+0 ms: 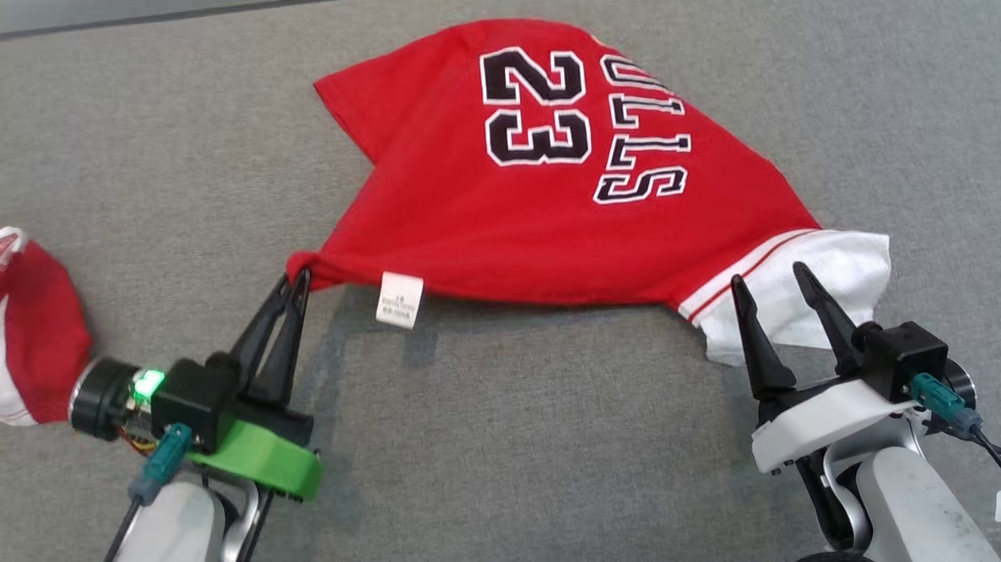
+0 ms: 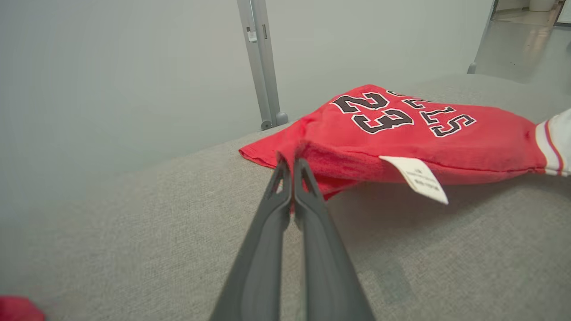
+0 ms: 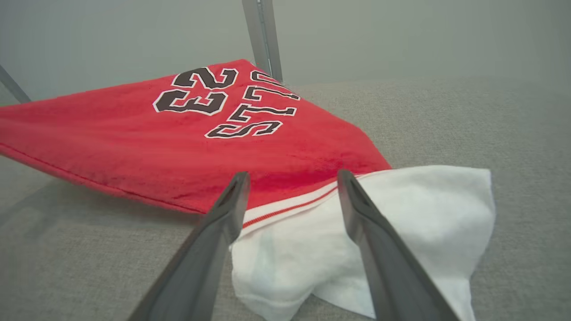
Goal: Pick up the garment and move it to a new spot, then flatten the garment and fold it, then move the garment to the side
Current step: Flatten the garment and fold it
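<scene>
The red jersey (image 1: 498,230) (black 23 on it) lies mid grey desk (image 1: 123,145), its near edge raised. Left claw (image 1: 298,277) is pinched tight on its red corner, white tag (image 1: 400,300) hanging just beside. Right claw (image 1: 772,277) is spread wide, gripping nothing, fingers over the white sleeve (image 1: 847,274).

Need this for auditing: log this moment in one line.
left end effector: shut on jersey edge | right end effector: open at white sleeve | jersey: near edge raised
</scene>
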{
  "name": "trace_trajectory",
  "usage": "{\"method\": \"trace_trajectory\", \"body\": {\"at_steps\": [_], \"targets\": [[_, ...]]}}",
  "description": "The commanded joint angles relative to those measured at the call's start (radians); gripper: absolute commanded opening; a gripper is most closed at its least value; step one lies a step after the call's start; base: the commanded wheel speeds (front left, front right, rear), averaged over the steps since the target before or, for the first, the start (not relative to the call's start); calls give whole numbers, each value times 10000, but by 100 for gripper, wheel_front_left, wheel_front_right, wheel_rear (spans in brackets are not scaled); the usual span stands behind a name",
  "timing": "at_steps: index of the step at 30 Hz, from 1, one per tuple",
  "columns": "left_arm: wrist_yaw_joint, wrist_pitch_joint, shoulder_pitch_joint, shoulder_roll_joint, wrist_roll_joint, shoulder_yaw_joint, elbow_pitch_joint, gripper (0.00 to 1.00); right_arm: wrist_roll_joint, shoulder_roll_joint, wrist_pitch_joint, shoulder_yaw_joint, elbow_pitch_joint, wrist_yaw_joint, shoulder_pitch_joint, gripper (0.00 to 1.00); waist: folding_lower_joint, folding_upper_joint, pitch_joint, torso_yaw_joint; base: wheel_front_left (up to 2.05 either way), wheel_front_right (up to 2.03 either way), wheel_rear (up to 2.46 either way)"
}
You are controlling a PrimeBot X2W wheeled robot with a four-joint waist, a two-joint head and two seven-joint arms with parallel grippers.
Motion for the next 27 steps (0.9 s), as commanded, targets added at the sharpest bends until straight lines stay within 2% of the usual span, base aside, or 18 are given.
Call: {"method": "trace_trajectory", "body": {"at_steps": [1,2,6,8,12,18,22,27], "targets": [[4,7,746,-134,69,119,313,65,28,-41,-17,-17,82,-17,283,100,0,2,-883,788,0,0,0],[4,6,984,-193,106,172,467,100,40,-57,-17,-6,96,-17,300,100,0,2,-949,800,0,0,0],[4,6,1599,-396,182,349,1282,100,57,-125,-17,-1,147,-17,461,100,0,2,-1219,789,0,0,0],[22,4,1982,-511,201,674,2050,100,65,-129,-17,31,192,-17,522,100,0,2,-1402,690,0,0,0],[175,1,2471,-877,401,1333,2683,100,93,-119,-17,-42,235,-17,765,100,0,2,-1813,470,0,0,0],[416,3,3086,-1596,569,2325,2261,100,78,-70,-17,-208,219,-17,1192,100,0,2,-2218,149,0,0,0],[349,3,3341,-2005,685,2758,1883,100,29,-12,-17,-308,232,-17,1399,100,0,2,-2238,-53,0,0,0],[242,3,3503,-2313,813,2848,1564,100,149,-69,-17,-699,309,-16,1549,100,0,2,-2147,-187,0,0,0]]}}
